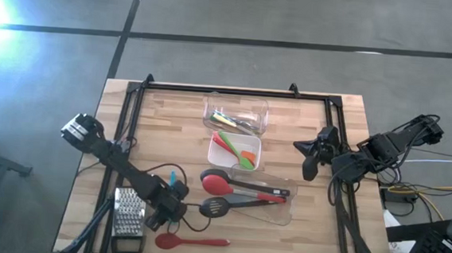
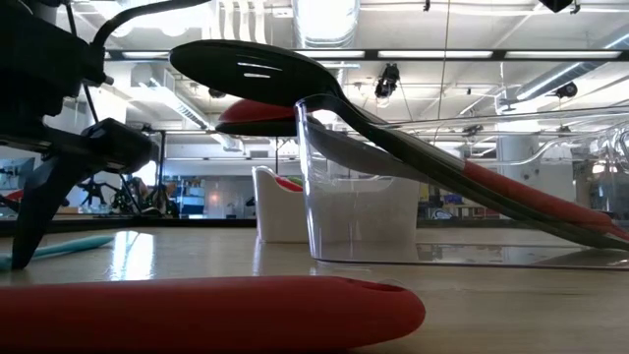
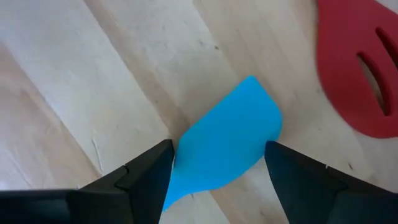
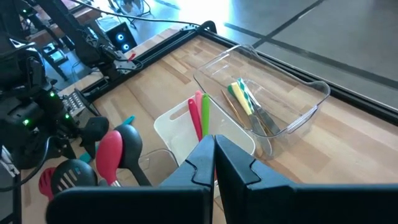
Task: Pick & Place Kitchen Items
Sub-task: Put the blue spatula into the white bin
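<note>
Left gripper (image 3: 217, 168) straddles teal spatula (image 3: 227, 140); long tub (image 1: 272, 205) holds ladles (image 1: 217, 191).

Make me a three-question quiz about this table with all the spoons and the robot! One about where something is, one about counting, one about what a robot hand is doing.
1. Where does the loose red spoon lie?
A. In the tub farthest back
B. On the bare table, beside the box grater
C. In the right hand

2. How many clear tubs stand on the table?
A. One
B. Three
C. Five

3. What is the left hand doing?
A. Open, its fingers on either side of the blue spatula
B. Shut on a ladle
C. Shut on the grater

Answers:
1 B, the high view shows it flat on the wood in front of the tubs.
2 B, the high view shows a back tub, a middle tub and a front tub.
3 A, the left wrist view shows both fingers spread around the blue blade.
</note>
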Controlling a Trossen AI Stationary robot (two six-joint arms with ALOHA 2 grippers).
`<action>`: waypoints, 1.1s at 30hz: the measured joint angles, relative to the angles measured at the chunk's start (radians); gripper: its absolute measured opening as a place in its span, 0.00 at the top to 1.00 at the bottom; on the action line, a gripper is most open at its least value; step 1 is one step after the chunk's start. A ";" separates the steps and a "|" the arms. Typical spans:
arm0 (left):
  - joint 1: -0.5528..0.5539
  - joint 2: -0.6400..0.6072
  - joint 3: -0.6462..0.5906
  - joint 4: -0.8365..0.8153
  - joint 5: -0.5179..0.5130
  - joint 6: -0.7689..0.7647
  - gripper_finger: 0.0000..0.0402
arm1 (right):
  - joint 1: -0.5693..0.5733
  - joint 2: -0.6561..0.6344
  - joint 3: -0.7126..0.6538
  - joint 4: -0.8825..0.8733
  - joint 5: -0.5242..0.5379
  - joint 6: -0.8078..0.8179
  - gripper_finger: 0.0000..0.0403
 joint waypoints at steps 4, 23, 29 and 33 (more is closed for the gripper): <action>0.000 0.023 -0.008 0.004 0.000 0.033 0.35 | 0.000 0.000 -0.002 0.000 -0.001 0.000 0.98; -0.002 0.046 -0.008 0.053 -0.053 0.125 0.48 | 0.000 0.000 0.002 0.000 0.001 -0.005 0.98; -0.001 0.044 -0.007 0.052 -0.053 0.139 0.69 | 0.000 0.000 0.002 0.000 0.002 -0.006 0.98; 0.001 0.042 -0.007 0.059 -0.056 0.138 0.83 | 0.000 0.000 0.004 -0.001 0.002 -0.018 0.98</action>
